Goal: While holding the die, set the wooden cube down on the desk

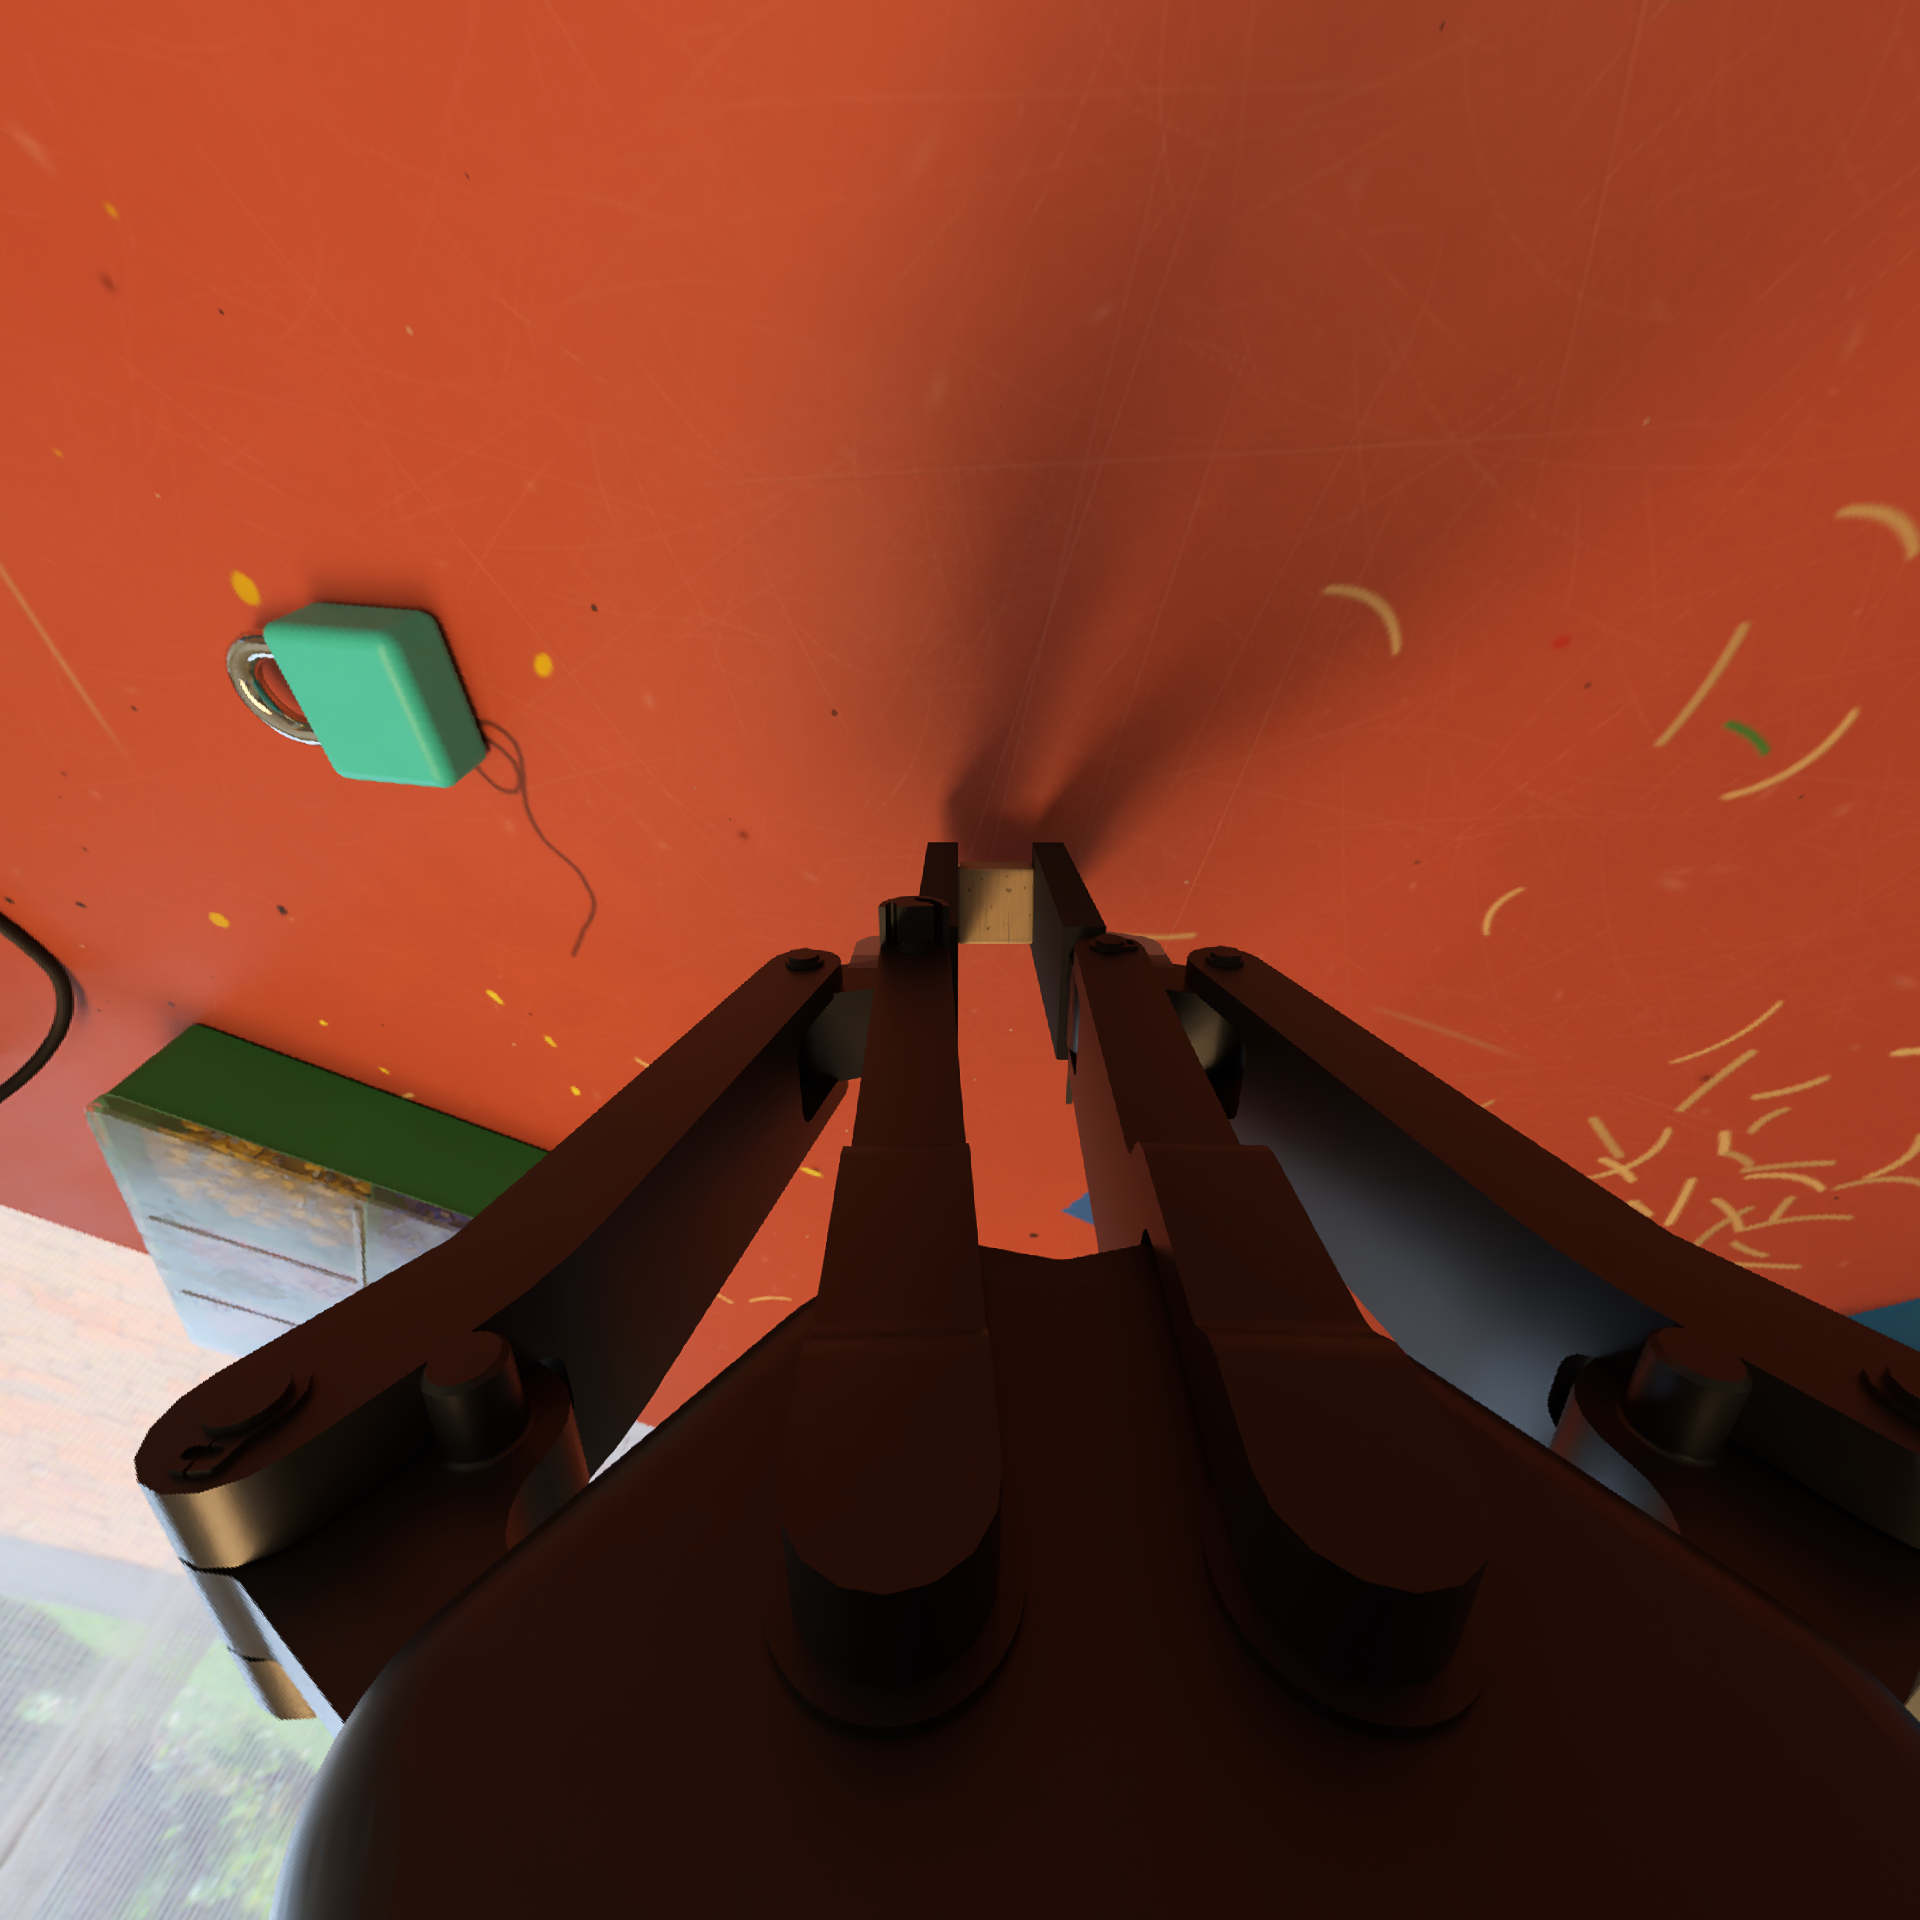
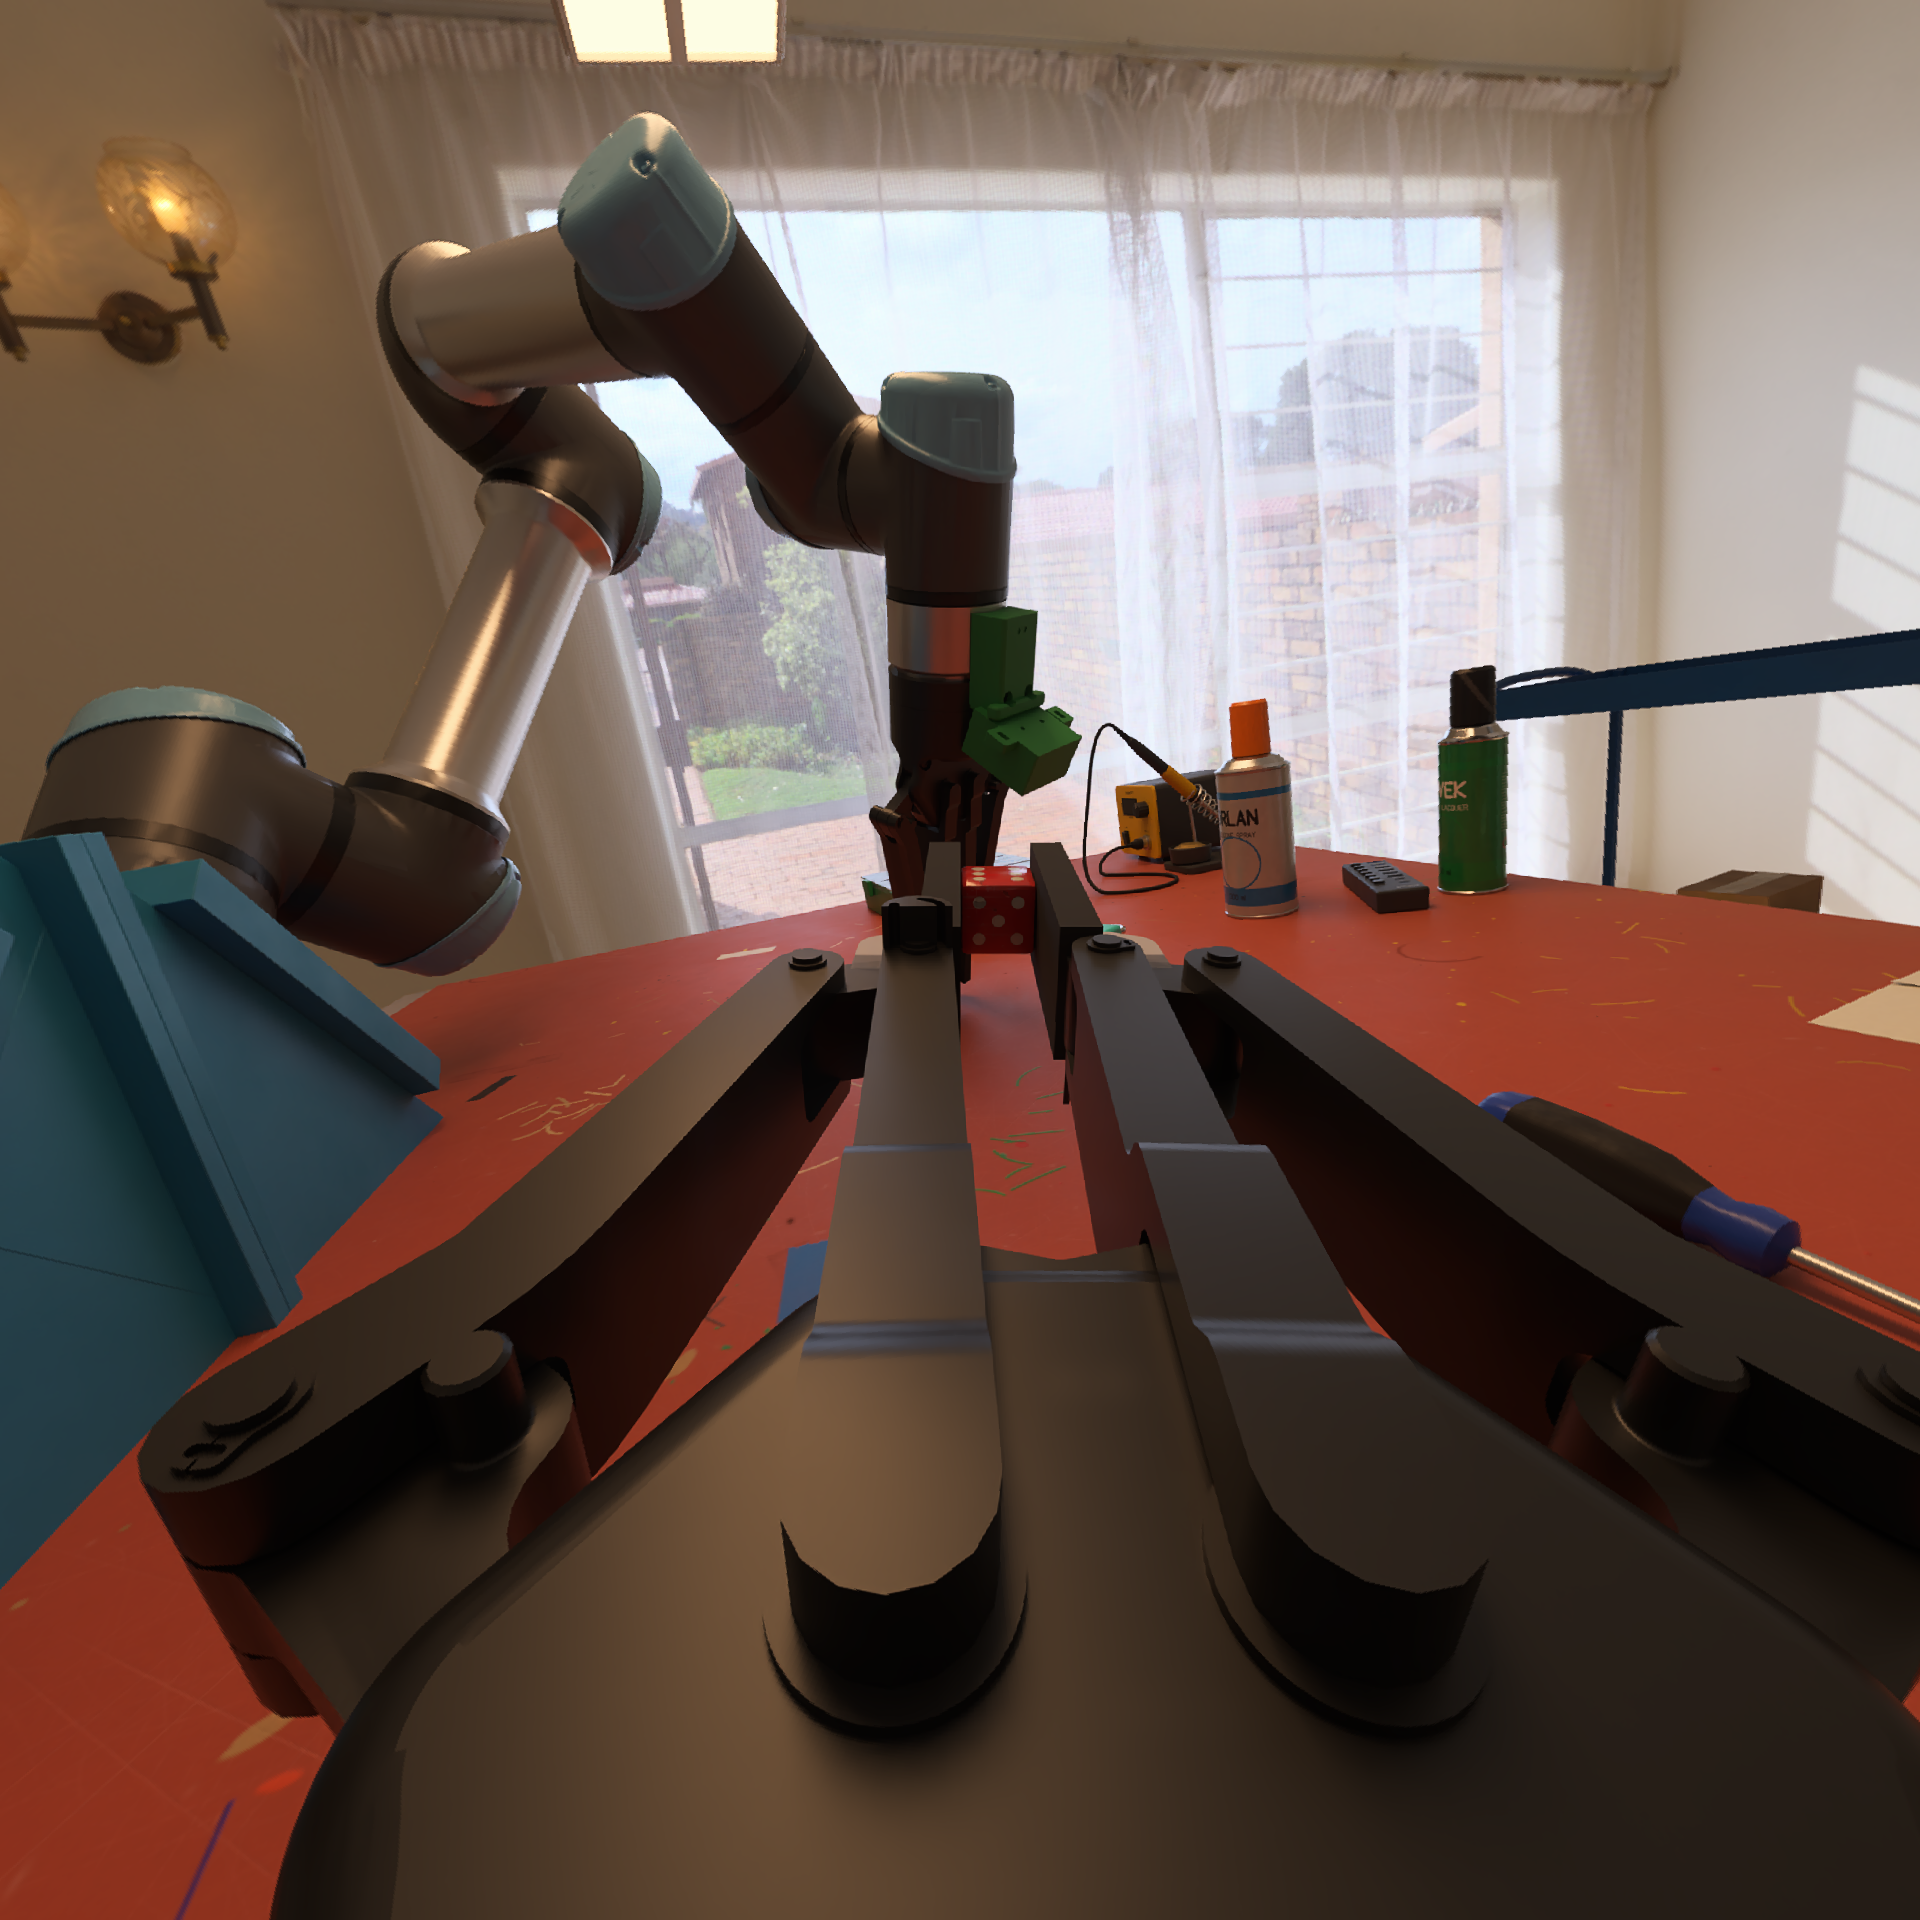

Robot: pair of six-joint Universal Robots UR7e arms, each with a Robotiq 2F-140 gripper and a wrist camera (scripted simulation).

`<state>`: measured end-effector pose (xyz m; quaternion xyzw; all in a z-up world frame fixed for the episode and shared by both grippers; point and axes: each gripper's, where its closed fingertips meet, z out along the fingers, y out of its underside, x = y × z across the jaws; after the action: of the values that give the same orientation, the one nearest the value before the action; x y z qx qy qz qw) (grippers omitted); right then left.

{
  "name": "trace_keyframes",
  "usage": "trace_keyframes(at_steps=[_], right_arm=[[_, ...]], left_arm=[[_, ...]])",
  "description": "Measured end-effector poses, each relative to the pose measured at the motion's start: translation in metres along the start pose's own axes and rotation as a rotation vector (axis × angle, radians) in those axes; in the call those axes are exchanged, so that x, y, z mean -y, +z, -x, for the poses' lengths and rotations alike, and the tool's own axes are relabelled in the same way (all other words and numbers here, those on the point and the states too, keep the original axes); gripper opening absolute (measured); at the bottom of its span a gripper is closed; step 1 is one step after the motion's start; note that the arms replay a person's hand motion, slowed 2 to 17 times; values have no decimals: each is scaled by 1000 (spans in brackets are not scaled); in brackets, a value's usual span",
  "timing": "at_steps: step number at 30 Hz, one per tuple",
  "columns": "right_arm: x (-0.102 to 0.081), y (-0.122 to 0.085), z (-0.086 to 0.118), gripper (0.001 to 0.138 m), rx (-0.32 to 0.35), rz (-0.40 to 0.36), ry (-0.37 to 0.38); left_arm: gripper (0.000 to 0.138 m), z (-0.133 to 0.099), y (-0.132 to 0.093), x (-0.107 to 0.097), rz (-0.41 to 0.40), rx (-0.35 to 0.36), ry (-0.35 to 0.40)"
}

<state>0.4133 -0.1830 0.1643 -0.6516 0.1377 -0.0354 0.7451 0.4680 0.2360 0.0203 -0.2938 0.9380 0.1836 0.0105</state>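
In the left wrist view my left gripper (image 1: 995,878) is shut on a small light wooden cube (image 1: 995,906) and points straight down at the red desk (image 1: 727,364). The cube is close to the desk surface, with a dark shadow right under it; I cannot tell whether it touches. In the right wrist view my right gripper (image 2: 997,883) is shut on a red die with white dots (image 2: 997,910), held above the desk (image 2: 1455,987). The left arm (image 2: 940,582) and its gripper show behind the die, reaching down to the desk.
A green padlock (image 1: 372,694) and a green box (image 1: 291,1174) lie left of the left gripper. At the desk's far side stand a soldering station (image 2: 1148,816), two spray cans (image 2: 1257,821), (image 2: 1473,790) and a black block (image 2: 1384,886). A screwdriver (image 2: 1662,1195) lies right; a blue case (image 2: 156,1122) sits left.
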Motion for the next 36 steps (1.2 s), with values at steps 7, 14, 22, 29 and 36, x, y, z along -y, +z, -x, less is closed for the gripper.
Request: trace_keyframes(at_steps=[7, 14, 22, 29, 36], right_arm=[[-1, 0, 0, 18, 3, 3, 2], [-2, 1, 1, 18, 6, 7, 1], [-2, 1, 2, 18, 8, 9, -1], [-2, 2, 3, 18, 9, 11, -3], [-2, 1, 3, 18, 9, 10, -5]], left_arm=[[19, -2, -7, 15, -92, -18, -19], [19, -5, -13, 32, -176, -26, -22], [19, -6, -19, 50, -265, -27, -27], [19, -9, -24, 64, -349, -46, -49], [19, -11, -27, 72, -412, -59, -64]])
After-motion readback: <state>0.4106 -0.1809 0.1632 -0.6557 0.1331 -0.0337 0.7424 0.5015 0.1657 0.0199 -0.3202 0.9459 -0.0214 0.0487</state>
